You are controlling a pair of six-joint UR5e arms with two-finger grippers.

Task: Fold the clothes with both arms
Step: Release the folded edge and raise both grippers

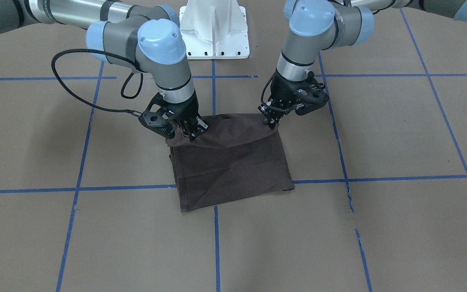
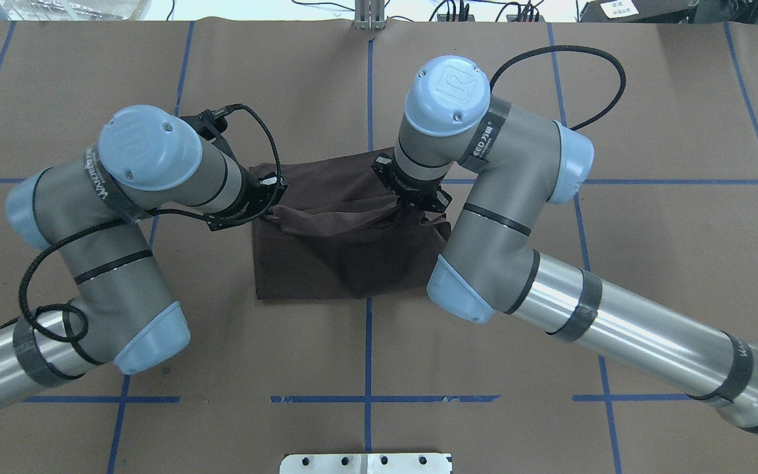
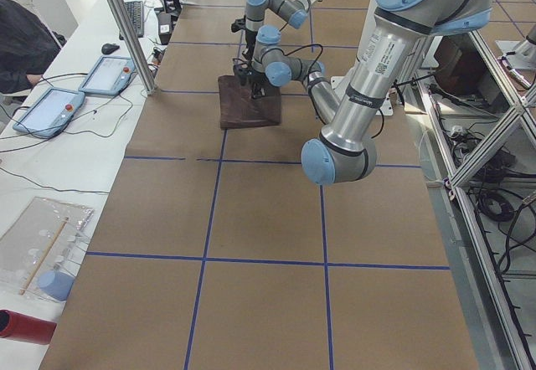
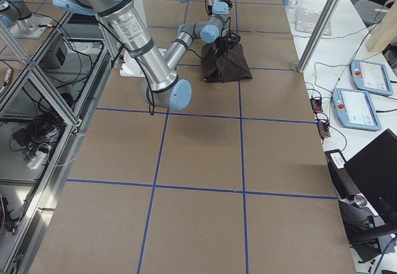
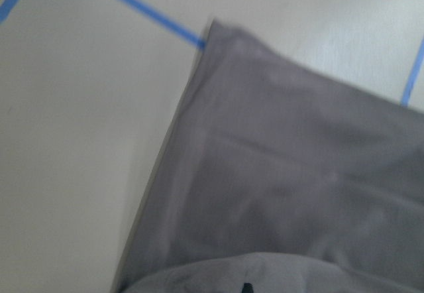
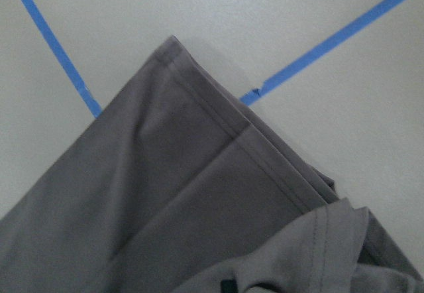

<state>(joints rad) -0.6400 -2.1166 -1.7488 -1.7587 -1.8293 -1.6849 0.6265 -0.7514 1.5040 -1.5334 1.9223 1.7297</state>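
1. Front view: the folded brown shirt (image 1: 233,170) lay mid-frame. The left gripper (image 1: 272,121) and right gripper (image 1: 193,133) each pinched its upper edge.
2. Overhead: that lifted edge sagged between them, and the fingertips were hidden.
3. Wrist views: stitched hems lay layered over the table (image 6: 199,8) and blue tape (image 6: 331,46).

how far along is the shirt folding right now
Done: the dark brown short-sleeved T-shirt already lies as a compact, layered rectangle, with no sleeves showing. In hand: the left gripper and right gripper each pinch a corner of the edge on the robot's side, raised off the brown paper-covered table. Left: probably carrying that edge over to the opposite edge, then releasing it so it lies flat.
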